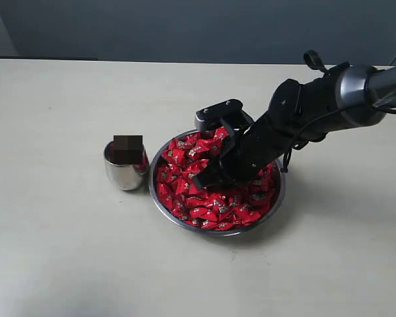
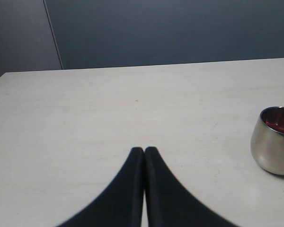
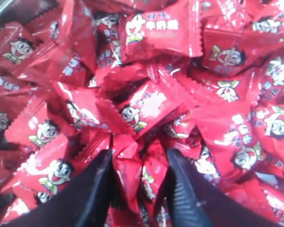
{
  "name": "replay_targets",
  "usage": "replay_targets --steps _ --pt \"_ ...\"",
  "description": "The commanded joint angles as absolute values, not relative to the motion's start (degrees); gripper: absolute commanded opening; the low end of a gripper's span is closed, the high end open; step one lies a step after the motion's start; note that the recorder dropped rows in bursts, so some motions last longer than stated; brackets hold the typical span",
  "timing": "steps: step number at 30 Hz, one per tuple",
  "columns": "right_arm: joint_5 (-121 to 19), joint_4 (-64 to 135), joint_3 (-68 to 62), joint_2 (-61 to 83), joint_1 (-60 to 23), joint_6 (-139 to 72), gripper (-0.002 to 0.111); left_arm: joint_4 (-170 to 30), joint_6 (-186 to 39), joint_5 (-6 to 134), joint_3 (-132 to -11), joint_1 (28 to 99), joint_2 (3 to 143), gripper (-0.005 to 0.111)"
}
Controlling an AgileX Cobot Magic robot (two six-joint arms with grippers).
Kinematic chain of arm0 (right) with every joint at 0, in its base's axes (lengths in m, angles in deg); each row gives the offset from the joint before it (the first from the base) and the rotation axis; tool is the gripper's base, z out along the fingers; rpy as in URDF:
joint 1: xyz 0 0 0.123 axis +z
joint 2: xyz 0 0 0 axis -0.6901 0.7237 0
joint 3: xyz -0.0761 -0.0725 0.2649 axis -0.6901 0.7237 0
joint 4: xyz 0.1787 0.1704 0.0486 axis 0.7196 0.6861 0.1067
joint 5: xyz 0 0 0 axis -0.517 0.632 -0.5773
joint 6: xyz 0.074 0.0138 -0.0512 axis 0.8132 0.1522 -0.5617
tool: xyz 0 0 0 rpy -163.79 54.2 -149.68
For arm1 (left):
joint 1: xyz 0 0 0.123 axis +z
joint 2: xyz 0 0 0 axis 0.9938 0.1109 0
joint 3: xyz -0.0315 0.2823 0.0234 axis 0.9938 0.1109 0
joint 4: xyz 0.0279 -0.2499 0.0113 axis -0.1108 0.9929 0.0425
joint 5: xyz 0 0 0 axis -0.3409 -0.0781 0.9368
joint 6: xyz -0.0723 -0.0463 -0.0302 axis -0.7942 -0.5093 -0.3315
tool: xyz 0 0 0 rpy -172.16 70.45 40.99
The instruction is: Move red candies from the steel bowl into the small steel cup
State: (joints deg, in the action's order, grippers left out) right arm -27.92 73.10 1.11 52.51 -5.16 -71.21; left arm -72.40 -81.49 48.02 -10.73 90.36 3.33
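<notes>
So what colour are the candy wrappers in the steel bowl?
Shiny red candies, each with a cartoon face; clearest in right wrist view.

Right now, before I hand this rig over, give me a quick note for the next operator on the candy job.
Left gripper: shut, empty, above the table.
Right gripper: down in the steel bowl, fingers either side of one of the red candies; grip not confirmed.
Done: some red shows inside the cup.
Left: the bowl is heaped; lift, carry to the cup, release, repeat.
</notes>
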Motion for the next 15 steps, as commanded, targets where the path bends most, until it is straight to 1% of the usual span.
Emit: replay_targets --steps 1,5,15 --pt "-27.2 72.9 0.8 51.9 -5.2 -71.4 0.051 -72.3 -81.6 48.1 -10.5 90.4 3.1 0.0" --pt "-26.8 72.9 0.4 51.4 -5.2 -71.3 0.047 -72.3 -81.6 48.1 -10.5 90.4 3.1 0.0" --pt "-21.6 71.4 -4.3 49.7 -5.2 -70.1 0.047 -72.3 -81.6 48.1 -10.5 90.4 3.1 0.0"
